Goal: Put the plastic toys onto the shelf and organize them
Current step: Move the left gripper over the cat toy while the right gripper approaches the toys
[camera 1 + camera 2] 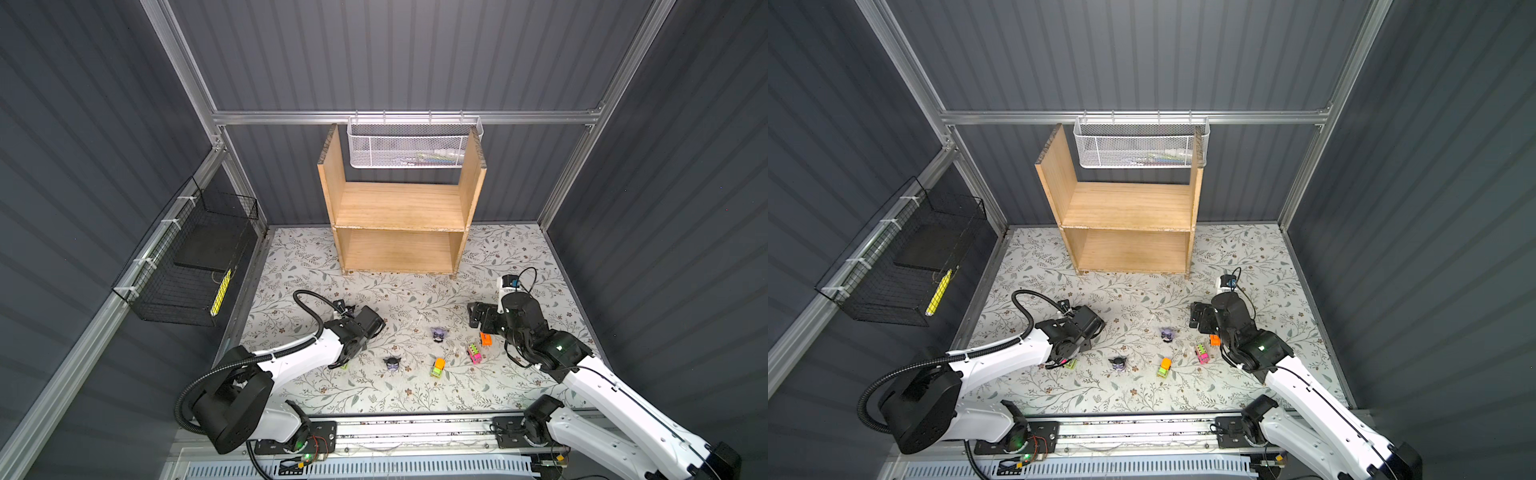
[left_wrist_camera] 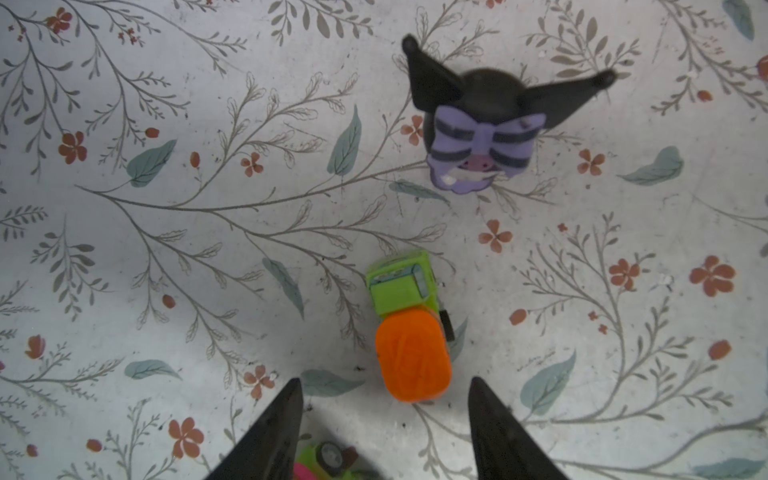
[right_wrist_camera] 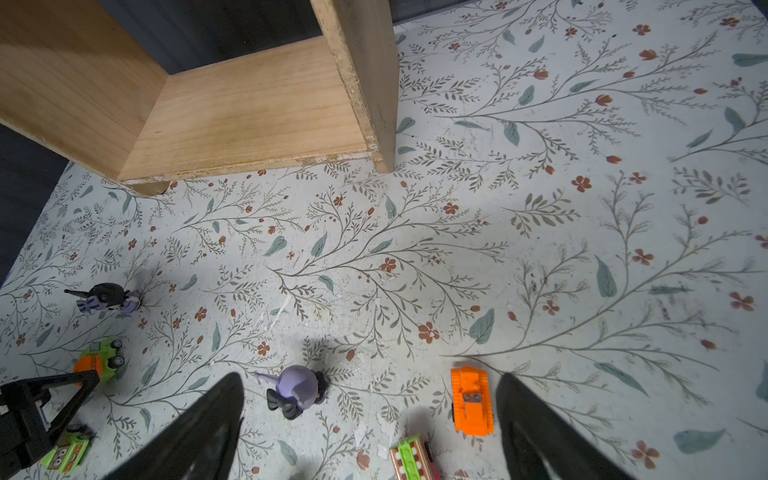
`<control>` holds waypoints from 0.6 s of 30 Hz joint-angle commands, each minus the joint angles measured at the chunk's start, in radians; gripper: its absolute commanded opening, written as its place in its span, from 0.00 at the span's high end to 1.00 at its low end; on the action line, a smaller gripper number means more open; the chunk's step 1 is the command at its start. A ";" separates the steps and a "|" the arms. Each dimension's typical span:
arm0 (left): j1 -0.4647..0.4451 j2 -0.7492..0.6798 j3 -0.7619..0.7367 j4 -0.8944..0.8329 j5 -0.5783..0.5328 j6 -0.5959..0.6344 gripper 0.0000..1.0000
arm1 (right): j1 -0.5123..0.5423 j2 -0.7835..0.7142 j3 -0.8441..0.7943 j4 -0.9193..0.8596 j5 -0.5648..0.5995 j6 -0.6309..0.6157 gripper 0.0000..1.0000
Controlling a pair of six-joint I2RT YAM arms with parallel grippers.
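Note:
The wooden shelf (image 1: 399,208) (image 1: 1129,208) stands at the back with both tiers bare. My left gripper (image 2: 386,384) points down at the floor with its jaws apart. A lime-and-pink car (image 2: 328,459) lies between the fingers, close against one of them. Past the tips sit a lime-and-orange car (image 2: 409,328) and a purple-and-black figurine (image 2: 482,133). My right gripper (image 3: 370,376) (image 1: 477,318) is open and empty above a figurine (image 3: 295,390), an orange car (image 3: 471,401) and a striped lime-pink car (image 3: 411,457). Another figurine (image 1: 392,364) and an orange-lime car (image 1: 438,367) lie mid-floor.
A white mesh basket (image 1: 415,143) hangs on the back rail just behind the shelf's side panels. A black wire basket (image 1: 187,266) hangs on the left wall. The arms' base rail (image 1: 415,428) runs along the front edge of the floral floor (image 1: 519,257).

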 commanded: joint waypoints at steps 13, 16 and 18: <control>0.105 0.071 -0.006 0.120 0.063 0.043 0.41 | -0.004 0.001 -0.013 -0.002 0.005 -0.007 0.07; 0.105 0.079 -0.012 0.126 0.068 0.042 0.41 | -0.005 0.001 -0.012 -0.003 0.002 -0.005 0.07; 0.105 0.081 -0.020 0.131 0.074 0.039 0.41 | -0.004 0.002 -0.013 -0.002 0.000 -0.005 0.07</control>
